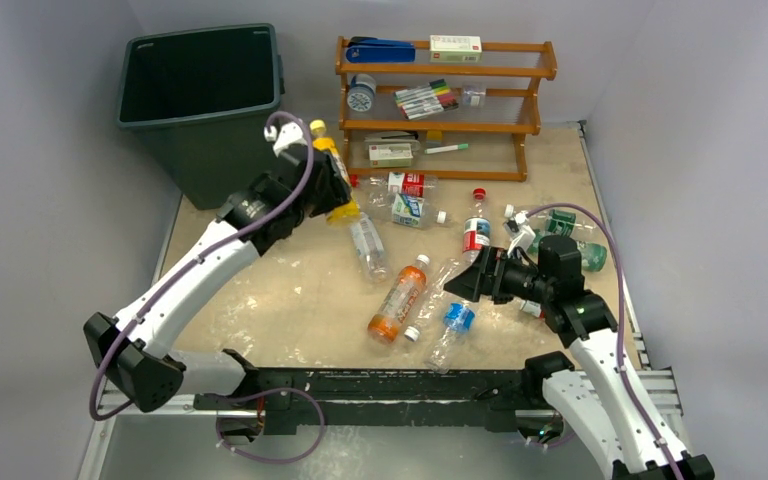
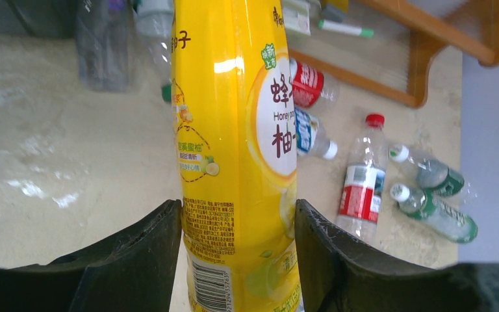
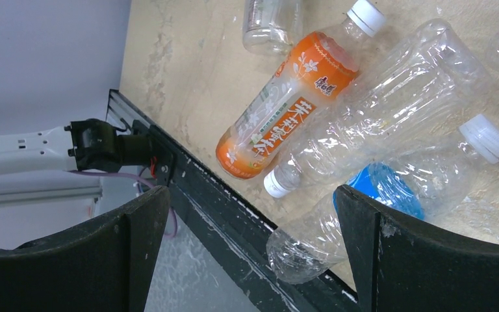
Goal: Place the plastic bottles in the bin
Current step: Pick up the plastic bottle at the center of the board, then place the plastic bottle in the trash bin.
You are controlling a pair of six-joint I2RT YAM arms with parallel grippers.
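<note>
Plastic bottles lie scattered across the desk, and one is off it: a tall yellow-labelled bottle clamped on both sides of its label in the jaws of the left arm. From above, this bottle sits just beside the near right corner of the bin, not yet over its opening. The bin stands at the far left of the desk, beside a wooden rack.

The step in hand appears to be carrying this bottle to the bin. To do it well, the arm should probably raise the bottle until its whole length clears the rim, swing it left over the dark opening, and only then part the jaws. The bottle juts far out of the grip, so its capped end could strike the rim if moved across too low.

The jaws of the right arm are wide apart and empty, hanging above bottles near the front edge.

Only the overhead view shows the whole bin and how the held bottle stands to it. Only the left wrist view shows the grip closely, both fingers pressed flat on the label. The right wrist view makes plain an orange-labelled bottle, a crushed clear bottle and a blue-labelled bottle lying close together; the clear one is hard to pick out from above.
</note>
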